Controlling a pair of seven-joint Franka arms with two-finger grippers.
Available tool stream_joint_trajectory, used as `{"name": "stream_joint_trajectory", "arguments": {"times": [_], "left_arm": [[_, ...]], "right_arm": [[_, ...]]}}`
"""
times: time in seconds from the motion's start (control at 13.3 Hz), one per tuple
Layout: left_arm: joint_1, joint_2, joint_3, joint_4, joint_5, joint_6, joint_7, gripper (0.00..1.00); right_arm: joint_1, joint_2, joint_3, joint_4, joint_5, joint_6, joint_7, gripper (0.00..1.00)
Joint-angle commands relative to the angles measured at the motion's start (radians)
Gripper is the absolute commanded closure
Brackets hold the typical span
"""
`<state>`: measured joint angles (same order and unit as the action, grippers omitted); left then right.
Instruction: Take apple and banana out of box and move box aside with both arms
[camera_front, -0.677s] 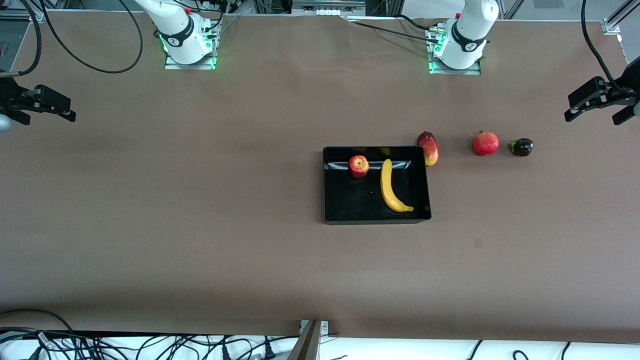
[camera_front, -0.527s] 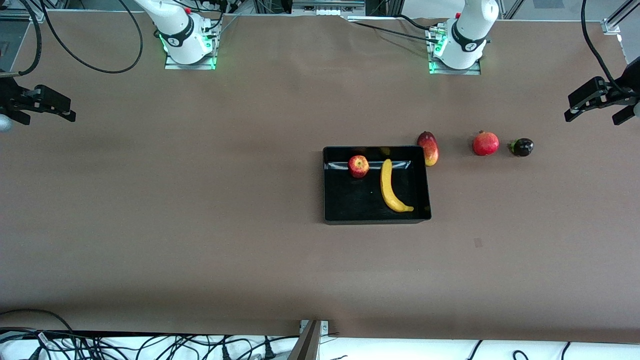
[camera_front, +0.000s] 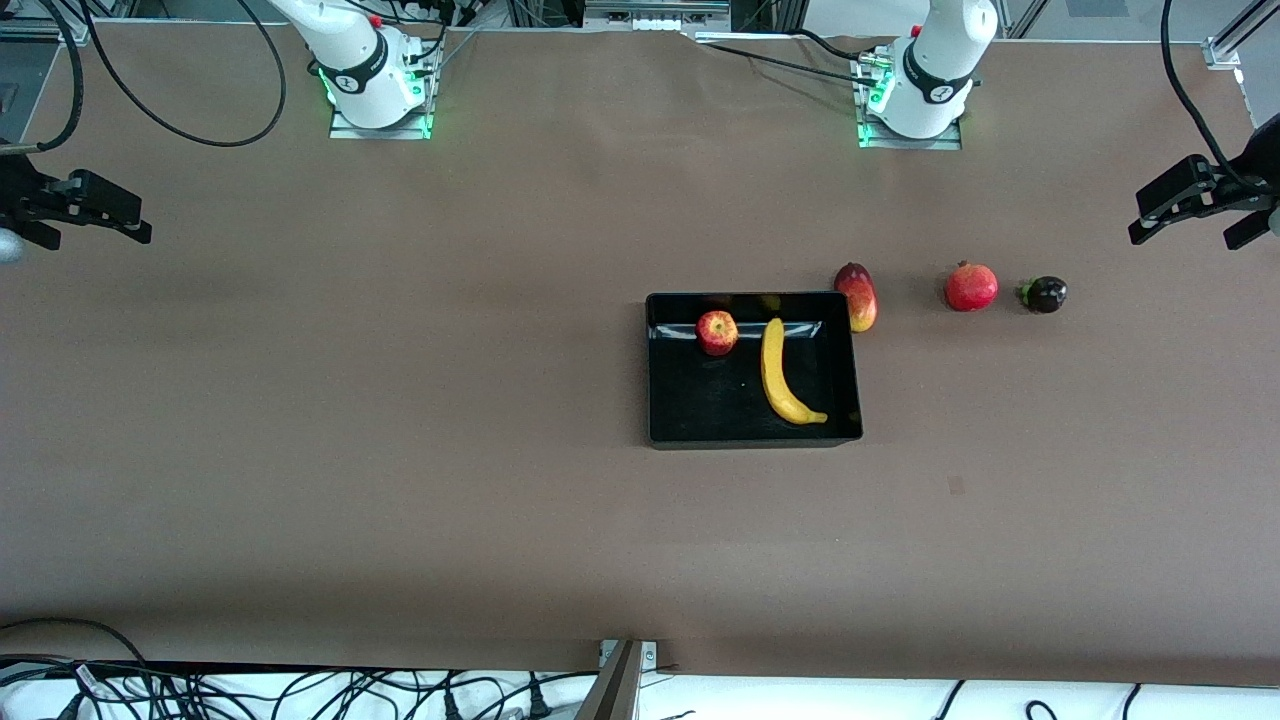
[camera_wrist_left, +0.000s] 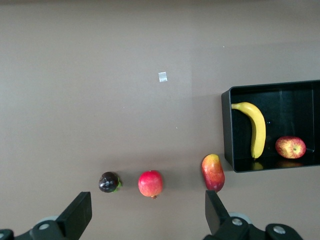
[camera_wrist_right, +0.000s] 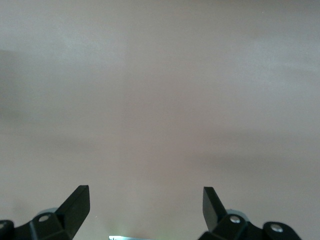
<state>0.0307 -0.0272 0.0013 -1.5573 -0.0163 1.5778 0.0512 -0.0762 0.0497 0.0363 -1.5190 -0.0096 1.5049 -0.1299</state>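
- You are at the very start of the job: the apple and banana are still in the box (camera_front: 660, 370).
- The box sits on the table (camera_front: 400, 450), more toward the left arm's end.
- The apple (camera_front: 717, 332) is in the box, close to the wall that is farther from the front camera.
- The banana (camera_front: 781, 375) lies in the box too, just beside the apple, on the side toward the left arm's end. It runs from that same wall down toward the nearer wall.
- The left gripper (camera_front: 1200, 212) hangs over the left arm's end of the table, well apart from the box. Its jaws are spread wide and hold nothing.
- The right gripper (camera_front: 75, 208) hangs over the right arm's end of the table, even farther from the box. Its jaws are spread wide too, with only bare table under them.
- A mango (camera_front: 857, 296) lies just outside the box, close to its corner. A pomegranate (camera_front: 971, 286) and a small dark fruit (camera_front: 1043, 294) lie farther along toward the left arm's end. Leave these three alone.
- I think your next move is to bring one gripper over the box and down onto one fruit.
- The left gripper is closer, so the banana looks like a good first pick for it.
- Keep the jaws wide on the way down, and go across the thin middle of the banana.
- Take care not to bump the box wall or the mango.
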Motion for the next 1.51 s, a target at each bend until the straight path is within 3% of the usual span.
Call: {"name": "stream_joint_trajectory", "arguments": {"times": [0.0, 0.83, 1.2, 1.43], "left_arm": [[-0.029, -0.004, 0.014, -0.015, -0.037, 0.008, -0.056, 0.00], [-0.098, 0.193, -0.067, -0.024, -0.031, 0.169, -0.339, 0.00], [-0.161, 0.207, -0.122, -0.147, -0.021, 0.342, -0.580, 0.00], [-0.225, 0.282, -0.145, -0.155, -0.007, 0.395, -0.747, 0.00]], "right_arm": [[-0.002, 0.009, 0.005, 0.022, -0.009, -0.011, 0.003, 0.00], [-0.002, 0.009, 0.005, 0.022, -0.009, -0.009, 0.003, 0.00], [-0.002, 0.009, 0.005, 0.022, -0.009, -0.009, 0.003, 0.00], [-0.002, 0.009, 0.005, 0.022, -0.009, -0.009, 0.003, 0.00]]}}
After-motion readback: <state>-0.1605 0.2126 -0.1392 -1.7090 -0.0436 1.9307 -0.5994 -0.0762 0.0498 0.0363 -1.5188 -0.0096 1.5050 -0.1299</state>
